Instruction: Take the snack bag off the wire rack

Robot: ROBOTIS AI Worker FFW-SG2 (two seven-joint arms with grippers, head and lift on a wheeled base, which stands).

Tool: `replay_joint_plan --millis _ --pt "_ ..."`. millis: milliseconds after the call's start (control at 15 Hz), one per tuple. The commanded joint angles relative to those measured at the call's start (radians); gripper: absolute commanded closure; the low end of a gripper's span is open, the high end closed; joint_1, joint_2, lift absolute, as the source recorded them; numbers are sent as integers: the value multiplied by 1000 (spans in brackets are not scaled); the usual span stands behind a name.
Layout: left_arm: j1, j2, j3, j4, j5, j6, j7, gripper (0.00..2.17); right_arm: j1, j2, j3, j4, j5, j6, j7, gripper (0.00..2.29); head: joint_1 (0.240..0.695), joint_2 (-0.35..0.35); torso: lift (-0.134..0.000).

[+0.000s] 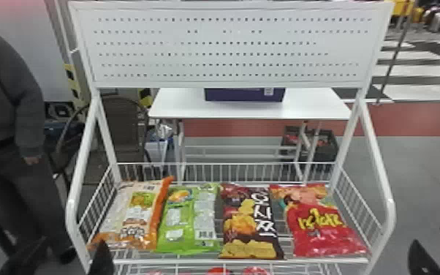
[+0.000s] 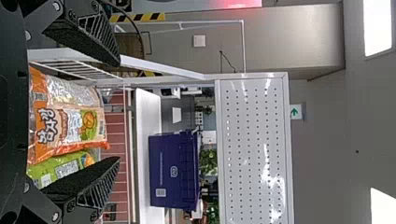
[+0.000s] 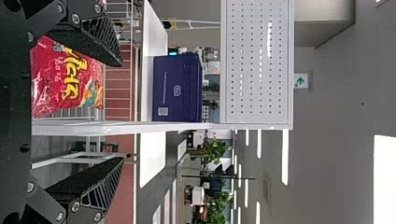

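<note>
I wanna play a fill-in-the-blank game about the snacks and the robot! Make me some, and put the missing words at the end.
The top shelf of the wire rack holds ____ snack bags.
The bag between the orange-edged bag and the brown bag is ____.
Behind the rack, a dark box stands on a table whose top is ____.
The left gripper is not shut but ____.

Missing words: four; green; white; open.

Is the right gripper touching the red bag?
Apart. The head view shows the rack's side post and some floor between the right gripper and the red bag.
</note>
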Motion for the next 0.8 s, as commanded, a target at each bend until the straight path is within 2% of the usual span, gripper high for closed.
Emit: replay_joint_plan --millis 0,733 --pt "0 0 0 1 1 0 0 188 0 1 1 0 1 1 0 194 499 0 0" --pt "9 -2 -2 -9 -4 0 -2 188 -17 -3 23 2 -1 22 6 191 499 0 0"
